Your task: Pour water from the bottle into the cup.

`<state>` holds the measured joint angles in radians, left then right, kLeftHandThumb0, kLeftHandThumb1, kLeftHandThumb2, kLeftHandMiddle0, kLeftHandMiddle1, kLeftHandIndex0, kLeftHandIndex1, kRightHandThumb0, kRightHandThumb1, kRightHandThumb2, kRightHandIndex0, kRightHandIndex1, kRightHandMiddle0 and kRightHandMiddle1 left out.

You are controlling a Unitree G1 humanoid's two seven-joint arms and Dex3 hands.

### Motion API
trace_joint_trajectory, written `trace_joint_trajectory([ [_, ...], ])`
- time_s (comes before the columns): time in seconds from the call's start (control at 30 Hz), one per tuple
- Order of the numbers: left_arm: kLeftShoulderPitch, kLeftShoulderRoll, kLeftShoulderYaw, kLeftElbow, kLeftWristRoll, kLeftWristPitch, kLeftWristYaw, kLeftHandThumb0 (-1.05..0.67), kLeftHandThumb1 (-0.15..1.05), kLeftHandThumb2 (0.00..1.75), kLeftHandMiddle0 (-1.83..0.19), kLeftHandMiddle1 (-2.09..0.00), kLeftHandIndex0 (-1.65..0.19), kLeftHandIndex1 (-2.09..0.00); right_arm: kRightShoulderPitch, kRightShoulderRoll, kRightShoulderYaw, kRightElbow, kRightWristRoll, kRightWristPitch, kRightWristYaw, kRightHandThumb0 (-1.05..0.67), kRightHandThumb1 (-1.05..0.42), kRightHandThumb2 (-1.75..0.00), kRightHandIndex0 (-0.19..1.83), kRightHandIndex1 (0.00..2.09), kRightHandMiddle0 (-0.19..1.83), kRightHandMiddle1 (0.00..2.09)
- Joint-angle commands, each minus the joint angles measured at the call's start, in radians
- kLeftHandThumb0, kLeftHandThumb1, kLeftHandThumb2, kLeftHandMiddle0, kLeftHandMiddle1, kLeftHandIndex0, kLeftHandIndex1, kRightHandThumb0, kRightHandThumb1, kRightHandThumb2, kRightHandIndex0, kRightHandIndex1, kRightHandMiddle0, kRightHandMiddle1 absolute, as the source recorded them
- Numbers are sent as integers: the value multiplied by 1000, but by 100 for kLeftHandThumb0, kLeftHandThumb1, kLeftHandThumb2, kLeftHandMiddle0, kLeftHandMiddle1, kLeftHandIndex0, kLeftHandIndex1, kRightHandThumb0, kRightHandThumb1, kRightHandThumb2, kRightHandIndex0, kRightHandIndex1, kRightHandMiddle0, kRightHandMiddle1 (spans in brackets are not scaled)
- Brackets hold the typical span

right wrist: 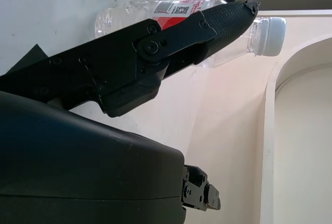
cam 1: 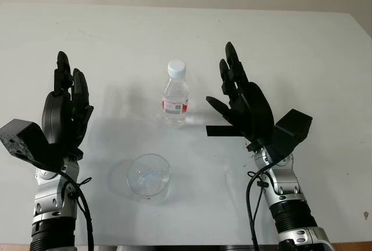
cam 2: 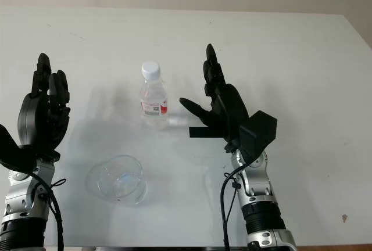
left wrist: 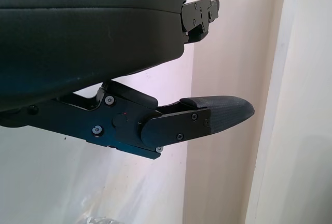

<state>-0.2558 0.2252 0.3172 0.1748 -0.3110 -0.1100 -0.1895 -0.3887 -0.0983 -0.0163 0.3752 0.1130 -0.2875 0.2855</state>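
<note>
You have a white counter (cam 1: 302, 47) in front of you with the bottle (cam 1: 175, 93) standing upright near its middle. It is a small clear plastic bottle with a white cap (cam 1: 176, 68) still on and a red and white label around its body. Take the bottle as the centre of the clock face. The cup (cam 1: 149, 176), a clear glass tumbler, stands upright at about 7 o'clock from it, nearer to you and well apart from the bottle. Neither thing is touched by anything.

Your right robot hand (cam 1: 241, 103) is raised above the counter at about 3 o'clock from the bottle, near it but not in contact. It is released and holds nothing, with its palm turned toward the bottle and its thumb (cam 1: 218, 105) reaching out on the bottle's side. In the right wrist view you can see the bottle's label (right wrist: 174, 11) and cap beyond one black finger (right wrist: 218, 19), with a gap between finger and bottle.

Your left robot hand (cam 1: 65, 108) is raised at about 9 o'clock from the bottle, well apart from it, and at about 10 o'clock from the cup. It is released too and holds nothing. In the left wrist view you see one of its fingers (left wrist: 218, 116) against the pale wall
</note>
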Motion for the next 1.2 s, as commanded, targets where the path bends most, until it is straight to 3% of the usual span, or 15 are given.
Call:
trace_joint_trajectory([
  [0.0, 18, -2, -2, -25, -5, 2, -7, -71, 105, 56, 19, -1, 19, 0, 5, -10, -12, -30, 2, 8, -7, -89, -98, -6, -19, 0, -19, 0],
  [0.6, 2, 10, -11, -16, 24, 1, -6, -71, 105, 59, 19, 0, 19, 0, -99, -5, 37, 63, -26, 27, 83, -94, -95, -5, -19, 0, -19, 0],
  [0.73, -10, 14, -10, -11, 15, 4, -15, -71, 105, 59, 19, 0, 19, 0, -175, 13, 51, 128, -18, 58, 116, -95, -94, -5, -19, 0, -19, 0],
  [1.17, -4, 17, -12, -21, 26, 15, 3, -69, 105, 60, 19, -1, 19, 0, -323, 61, 74, 402, -32, -34, 220, -99, -95, -5, -19, 0, -19, 0],
])
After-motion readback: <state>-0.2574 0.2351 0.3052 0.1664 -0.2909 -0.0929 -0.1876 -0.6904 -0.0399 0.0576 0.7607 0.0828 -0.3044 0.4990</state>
